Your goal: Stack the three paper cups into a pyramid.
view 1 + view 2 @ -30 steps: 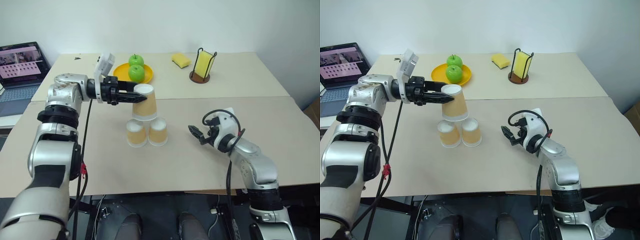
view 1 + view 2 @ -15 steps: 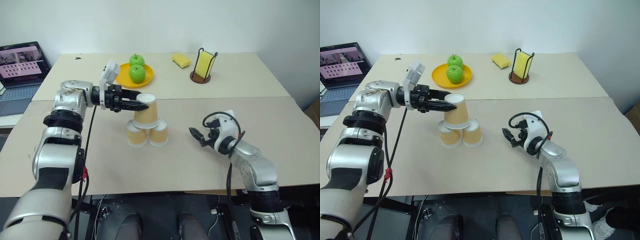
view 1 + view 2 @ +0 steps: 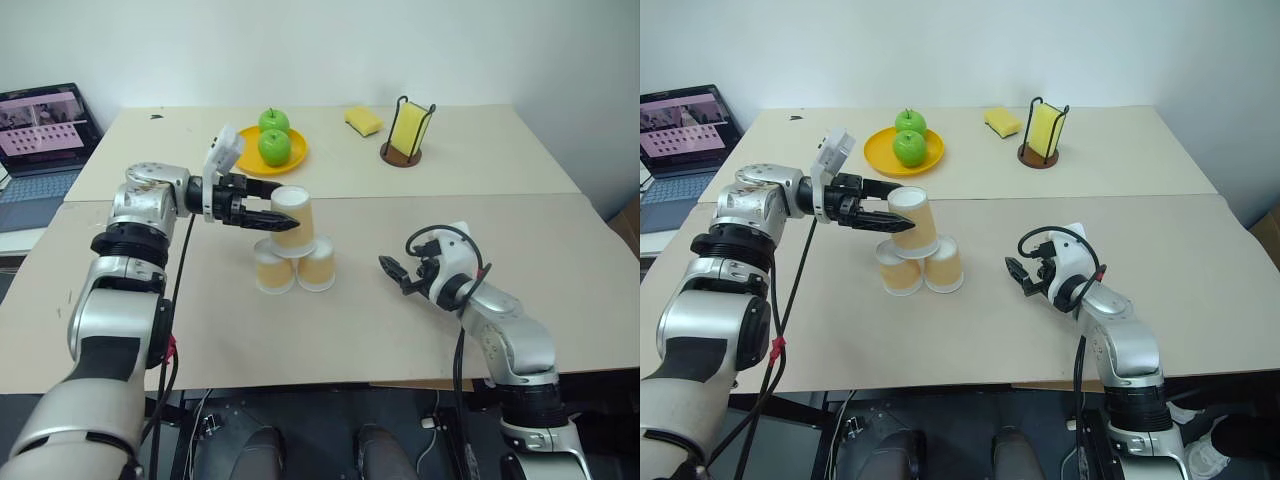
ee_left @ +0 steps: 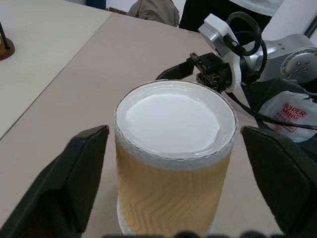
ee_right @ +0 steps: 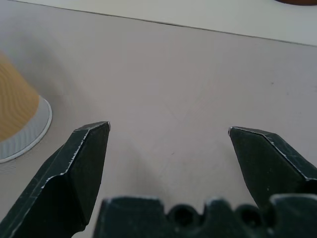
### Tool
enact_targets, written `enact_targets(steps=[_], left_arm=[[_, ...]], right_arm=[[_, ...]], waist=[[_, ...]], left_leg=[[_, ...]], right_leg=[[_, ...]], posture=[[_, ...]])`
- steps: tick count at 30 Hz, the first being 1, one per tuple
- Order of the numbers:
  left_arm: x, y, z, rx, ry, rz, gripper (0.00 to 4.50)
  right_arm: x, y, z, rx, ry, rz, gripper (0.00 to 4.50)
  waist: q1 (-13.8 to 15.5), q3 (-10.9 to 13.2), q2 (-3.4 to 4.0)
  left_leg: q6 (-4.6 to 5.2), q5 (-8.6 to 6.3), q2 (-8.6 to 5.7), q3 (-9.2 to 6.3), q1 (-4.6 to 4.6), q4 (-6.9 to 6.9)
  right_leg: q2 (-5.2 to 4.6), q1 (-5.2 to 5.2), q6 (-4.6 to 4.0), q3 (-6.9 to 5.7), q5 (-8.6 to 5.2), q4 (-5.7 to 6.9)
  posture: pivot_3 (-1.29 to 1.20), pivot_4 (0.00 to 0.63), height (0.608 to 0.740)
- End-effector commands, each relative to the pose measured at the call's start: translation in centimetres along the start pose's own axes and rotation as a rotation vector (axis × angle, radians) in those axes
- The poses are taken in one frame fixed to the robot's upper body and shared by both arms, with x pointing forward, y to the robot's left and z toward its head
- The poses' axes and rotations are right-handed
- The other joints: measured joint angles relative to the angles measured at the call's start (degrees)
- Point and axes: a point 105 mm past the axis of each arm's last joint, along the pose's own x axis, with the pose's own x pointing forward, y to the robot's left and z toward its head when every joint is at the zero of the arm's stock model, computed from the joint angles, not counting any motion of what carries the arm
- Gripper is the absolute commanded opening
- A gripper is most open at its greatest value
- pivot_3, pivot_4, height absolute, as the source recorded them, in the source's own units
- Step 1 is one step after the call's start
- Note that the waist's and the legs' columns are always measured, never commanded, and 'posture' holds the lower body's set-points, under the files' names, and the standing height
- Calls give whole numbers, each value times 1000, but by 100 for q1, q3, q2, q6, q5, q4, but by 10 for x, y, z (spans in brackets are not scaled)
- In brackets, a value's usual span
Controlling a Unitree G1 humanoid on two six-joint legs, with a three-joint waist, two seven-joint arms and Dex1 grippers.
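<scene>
Cups formed the pyramid (image 3: 293, 251) on my table (image 3: 560, 250): two side by side, the top cup (image 3: 289, 221) inverted across them. My left tool (image 3: 268, 209) stood spread around it, fingers apart from its sides; my right tool (image 3: 393, 272) rested spread nearby.

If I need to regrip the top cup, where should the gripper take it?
Take the top cup by its ribbed sidewall, coming level from the robot's left as the left gripper now sits. It stands inverted on two cups, so pushing down risks toppling them.
</scene>
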Motion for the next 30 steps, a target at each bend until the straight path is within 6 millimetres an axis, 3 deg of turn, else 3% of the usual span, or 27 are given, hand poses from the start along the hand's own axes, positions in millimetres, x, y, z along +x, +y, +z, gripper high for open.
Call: enact_targets(steps=[1,22,27,30], left_arm=[[-4,1,17,45,-32,13,4488],[-22,-6,46,25,-128,37,4488],[-35,3,66,-2,-277,136,4488],[-55,18,83,-15,-441,311,4488]], right_arm=[[-3,-1,18,-19,-74,-4,4500],[7,2,15,-19,-63,34,4500],[8,3,15,-21,-63,38,4500],[8,4,16,-26,-63,43,4500]], waist=[[0,0,0],[-1,0,0],[-14,0,0],[-14,0,0]], left_leg=[[0,0,0,0,0,0],[0,0,0,-1,1,1],[0,0,1,-1,1,3],[0,0,1,-4,0,3]], right_leg=[[0,0,0,0,0,0],[0,0,0,0,0,3],[1,0,0,0,0,2],[1,-1,0,0,0,6]], posture=[[0,150,732],[0,150,732],[0,150,732],[0,150,732]])
